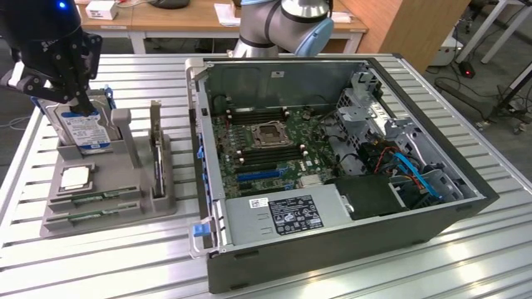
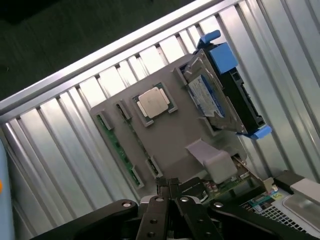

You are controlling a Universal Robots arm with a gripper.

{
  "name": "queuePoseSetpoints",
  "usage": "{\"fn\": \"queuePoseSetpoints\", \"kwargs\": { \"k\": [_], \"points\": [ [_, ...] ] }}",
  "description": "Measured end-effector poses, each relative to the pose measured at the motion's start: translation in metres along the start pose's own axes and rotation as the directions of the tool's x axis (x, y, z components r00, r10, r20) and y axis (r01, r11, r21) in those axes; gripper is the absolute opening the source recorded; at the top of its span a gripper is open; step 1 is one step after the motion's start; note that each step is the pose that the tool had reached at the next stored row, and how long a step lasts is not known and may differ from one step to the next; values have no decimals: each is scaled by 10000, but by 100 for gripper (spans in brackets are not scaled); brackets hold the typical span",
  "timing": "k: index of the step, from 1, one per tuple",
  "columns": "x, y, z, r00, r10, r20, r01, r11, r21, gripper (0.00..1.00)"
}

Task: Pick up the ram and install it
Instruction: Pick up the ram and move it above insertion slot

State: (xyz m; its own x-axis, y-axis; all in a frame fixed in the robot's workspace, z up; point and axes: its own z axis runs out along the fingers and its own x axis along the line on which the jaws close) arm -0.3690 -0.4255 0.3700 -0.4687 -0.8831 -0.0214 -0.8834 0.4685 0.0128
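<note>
while the gripper [image 1: 80,107] hovers – closed – the ram [image 1: 93,199] stands untouched.

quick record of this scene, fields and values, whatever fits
gripper: fingers shut, nothing between them
gripper position: over the holder, to one side of the hard drive
ram: standing upright at the holder's front edge, not held
holder: grey, on the slatted table
cpu: flat in the holder
card: upright in the holder
case: open, on the exterior view's right
motherboard: exposed inside the case
</note>
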Motion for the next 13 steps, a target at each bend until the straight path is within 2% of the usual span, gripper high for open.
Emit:
{"fn": "queuePoseSetpoints", "kwargs": {
  "k": [4, 7, 13],
  "points": [
    [0, 0, 1, 9980, -627, -11, 627, 9980, -12, 9],
    [0, 0, 1, 9940, -1097, -20, 1097, 9940, -21, 9],
    [0, 0, 2, 9795, -2012, -32, 2012, 9795, -41, 9]
  ]
}}
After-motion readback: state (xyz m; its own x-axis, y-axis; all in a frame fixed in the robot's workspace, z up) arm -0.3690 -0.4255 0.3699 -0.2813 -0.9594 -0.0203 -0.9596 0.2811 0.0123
